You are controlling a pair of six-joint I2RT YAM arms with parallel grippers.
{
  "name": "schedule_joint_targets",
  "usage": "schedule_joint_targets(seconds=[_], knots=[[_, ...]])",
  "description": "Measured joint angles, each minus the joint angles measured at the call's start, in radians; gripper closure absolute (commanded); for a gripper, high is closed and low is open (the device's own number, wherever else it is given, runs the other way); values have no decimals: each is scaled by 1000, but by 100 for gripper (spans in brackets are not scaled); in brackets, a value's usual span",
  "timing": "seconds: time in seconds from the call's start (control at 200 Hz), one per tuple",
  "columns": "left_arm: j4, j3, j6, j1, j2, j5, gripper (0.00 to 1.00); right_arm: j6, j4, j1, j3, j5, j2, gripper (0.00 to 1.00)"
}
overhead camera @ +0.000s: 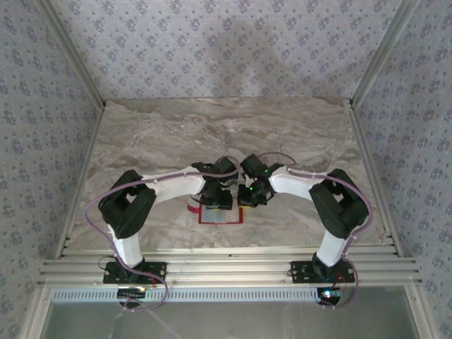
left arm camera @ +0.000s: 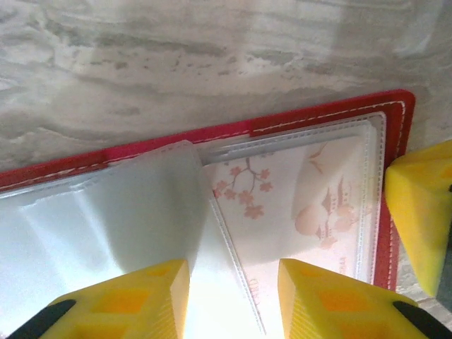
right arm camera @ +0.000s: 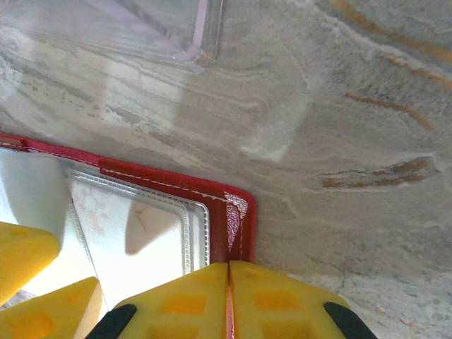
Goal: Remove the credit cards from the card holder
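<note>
It is bright and soft here. Up close my left fingers (left arm camera: 141, 300) look fuzzy. The clear plastic of the card holder (left arm camera: 212, 205) shines white with glare. The marble table (right arm camera: 353, 141) has a pale shiny patch and soft grey shadows. The top view is dimmer and a bit grainy.

Lab test booth: wallpapered walls (overhead camera: 212, 42), marble tabletop (overhead camera: 176, 134), aluminium rails (overhead camera: 226, 265).

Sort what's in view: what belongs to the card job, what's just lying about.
Job: card holder; blossom-print card in its sleeve; left gripper; right gripper.
Lying about: clear plastic corner, on the marble table.
</note>
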Motion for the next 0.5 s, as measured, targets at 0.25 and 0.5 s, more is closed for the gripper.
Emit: schedule_joint_targets(seconds=[0.25, 0.5], knots=[[-120, 71, 15, -32, 24, -140, 56, 0, 0, -2, 0, 0, 0, 89], [-205, 81, 23, -37, 24, -234, 56, 0, 0, -2, 0, 0, 0, 89]])
